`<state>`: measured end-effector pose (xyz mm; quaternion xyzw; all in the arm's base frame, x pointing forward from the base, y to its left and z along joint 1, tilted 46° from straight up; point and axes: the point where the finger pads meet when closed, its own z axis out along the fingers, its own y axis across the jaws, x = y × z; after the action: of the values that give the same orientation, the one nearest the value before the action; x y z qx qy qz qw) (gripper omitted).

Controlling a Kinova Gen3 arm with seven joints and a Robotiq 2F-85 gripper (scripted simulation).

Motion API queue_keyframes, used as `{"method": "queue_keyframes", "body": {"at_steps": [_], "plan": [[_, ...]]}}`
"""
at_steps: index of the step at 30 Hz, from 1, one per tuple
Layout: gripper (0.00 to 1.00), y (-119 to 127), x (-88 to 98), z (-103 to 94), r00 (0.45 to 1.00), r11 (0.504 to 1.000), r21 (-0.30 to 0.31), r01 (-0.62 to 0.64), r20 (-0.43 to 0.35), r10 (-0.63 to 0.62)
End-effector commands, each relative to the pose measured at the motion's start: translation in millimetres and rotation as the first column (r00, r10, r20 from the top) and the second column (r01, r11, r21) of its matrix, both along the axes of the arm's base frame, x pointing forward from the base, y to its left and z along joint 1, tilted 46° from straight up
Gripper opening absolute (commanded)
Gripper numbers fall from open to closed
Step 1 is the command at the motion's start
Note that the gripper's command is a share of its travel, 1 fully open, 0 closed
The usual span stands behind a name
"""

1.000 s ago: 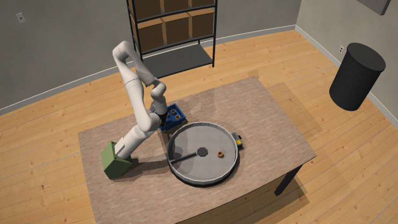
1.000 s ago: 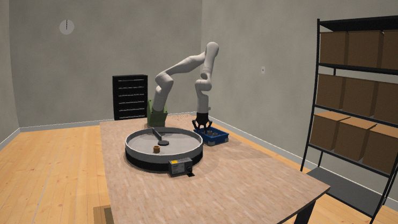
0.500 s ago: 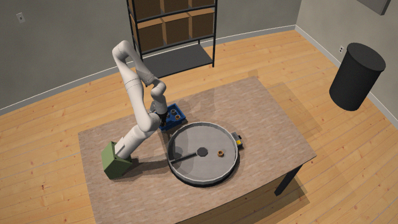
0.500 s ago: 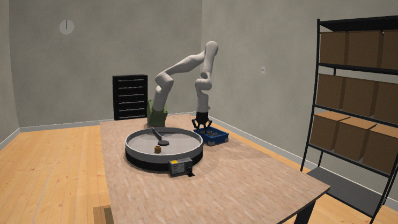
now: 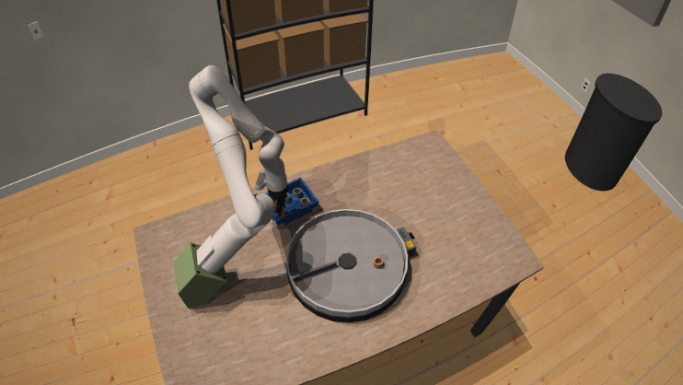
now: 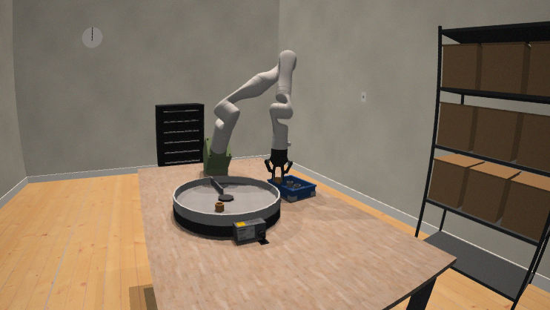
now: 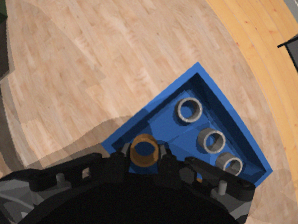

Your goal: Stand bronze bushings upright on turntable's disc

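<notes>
On the grey disc [image 5: 353, 291] [image 6: 250, 200] of the round turntable at left, one short bronze bushing [image 5: 378, 260] [image 6: 219, 207] stands upright, apart from the dark hub [image 5: 347, 260] [image 6: 225, 197]. Rightward, my black claw [image 5: 281, 210] [image 6: 277, 179] [image 7: 144, 151] grips another bronze bushing [image 6: 277, 179] [image 7: 144, 164] over the blue crate [image 5: 313, 193] [image 6: 302, 192] [image 7: 235, 117], where grey steel bushings [image 6: 289, 182] [image 7: 179, 110] sit.

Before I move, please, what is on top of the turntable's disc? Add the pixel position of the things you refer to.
One upright bronze bushing [image 5: 378, 265] [image 6: 219, 208], the dark hub [image 5: 346, 260] [image 6: 225, 197] and a bar [image 5: 315, 271] [image 6: 216, 185]. The surface under them is mostly bare.
</notes>
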<state>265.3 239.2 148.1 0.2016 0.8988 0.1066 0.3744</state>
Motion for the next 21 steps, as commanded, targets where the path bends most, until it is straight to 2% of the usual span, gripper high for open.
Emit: {"method": "queue_keyframes", "body": {"at_steps": [1,21], "plan": [[0.0,6.7,-9.8,5.9,1.0,1.0,0.008,-0.02,-0.003,0.02],[0.0,3.8,-44.4,39.8,1.0,1.0,0.008,-0.02,-0.003,0.02]]}}
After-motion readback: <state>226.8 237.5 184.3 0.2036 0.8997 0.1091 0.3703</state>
